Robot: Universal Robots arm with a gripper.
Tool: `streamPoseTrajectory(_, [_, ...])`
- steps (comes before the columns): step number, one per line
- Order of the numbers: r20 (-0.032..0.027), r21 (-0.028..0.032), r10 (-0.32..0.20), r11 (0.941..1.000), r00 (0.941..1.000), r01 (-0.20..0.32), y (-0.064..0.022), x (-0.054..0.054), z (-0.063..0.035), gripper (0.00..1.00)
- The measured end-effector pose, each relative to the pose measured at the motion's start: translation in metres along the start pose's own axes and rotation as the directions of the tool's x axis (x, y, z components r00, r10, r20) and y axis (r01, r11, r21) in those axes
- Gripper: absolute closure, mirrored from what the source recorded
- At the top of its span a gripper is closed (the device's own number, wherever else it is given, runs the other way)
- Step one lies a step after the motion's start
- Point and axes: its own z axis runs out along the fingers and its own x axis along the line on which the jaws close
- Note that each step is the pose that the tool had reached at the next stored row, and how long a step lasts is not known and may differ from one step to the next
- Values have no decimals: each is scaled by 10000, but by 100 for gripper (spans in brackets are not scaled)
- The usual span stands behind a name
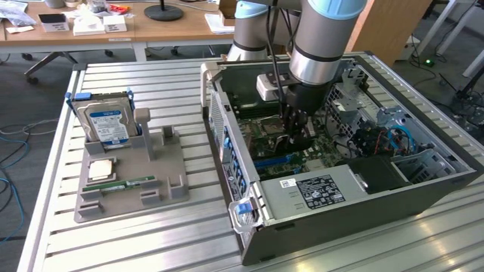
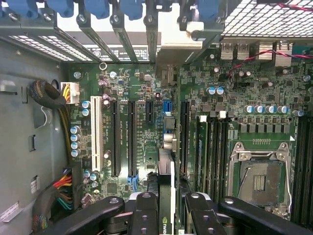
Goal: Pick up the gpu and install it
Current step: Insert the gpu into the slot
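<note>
Exterior view
Arm: reaches down from above into the open computer case [image 1: 355, 215], which lies on its side toward the exterior view's right edge of the slatted surface [image 1: 151, 243].
Gripper [image 1: 298, 135]: low inside the case, over the motherboard and just behind the power supply [image 1: 318, 190]; what the fingers hold is hard to make out from here.
Grey tray [image 1: 174, 170]: near the exterior view's left edge of the surface, well apart from the case.
Tray contents: a blue-labelled hard drive [image 1: 108, 123] standing upright at the far end, a processor chip [image 1: 102, 168] lying flat, and a memory stick [image 1: 128, 184] just beside the chip.

Wrist view
Fingers [image 2: 146, 213]: drawn in to a narrow gap and clamped on the gpu [image 2: 165, 218].
Gpu: seen edge-on between the two fingers, standing upright over the motherboard [image 2: 142, 83], between the long black slots and the memory slots; whether it touches a slot cannot be told.
Processor socket [image 2: 259, 181]: open, beyond the memory slots.
White slot [image 2: 96, 132]: on the far side of the black slots from the gpu.
</note>
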Motion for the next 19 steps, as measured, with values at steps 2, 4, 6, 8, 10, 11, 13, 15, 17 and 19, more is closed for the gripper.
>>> streamPoseTrajectory(2, [28,3,0,10000,10000,0,7,1,-1,74])
streamPoseTrajectory(4, [39,4,-1,10000,10000,1,9,0,0,74])
streamPoseTrajectory(6, [43,4,1,10000,10000,-1,13,0,-1,74])
streamPoseTrajectory(8, [42,4,1,10000,10000,-1,14,0,-1,74])
streamPoseTrajectory(10, [42,4,3,10000,10000,-3,19,0,-1,74])
streamPoseTrajectory(11, [43,4,3,10000,10000,-3,23,0,-1,74])
streamPoseTrajectory(13, [43,4,1,10000,10000,-1,31,1,-1,74])
streamPoseTrajectory(15, [42,4,2,10000,10000,-2,39,1,-1,74])
streamPoseTrajectory(17, [42,4,1,10000,10000,-1,46,1,-2,74])
streamPoseTrajectory(19, [42,4,1,10000,10000,-1,52,1,-2,74])
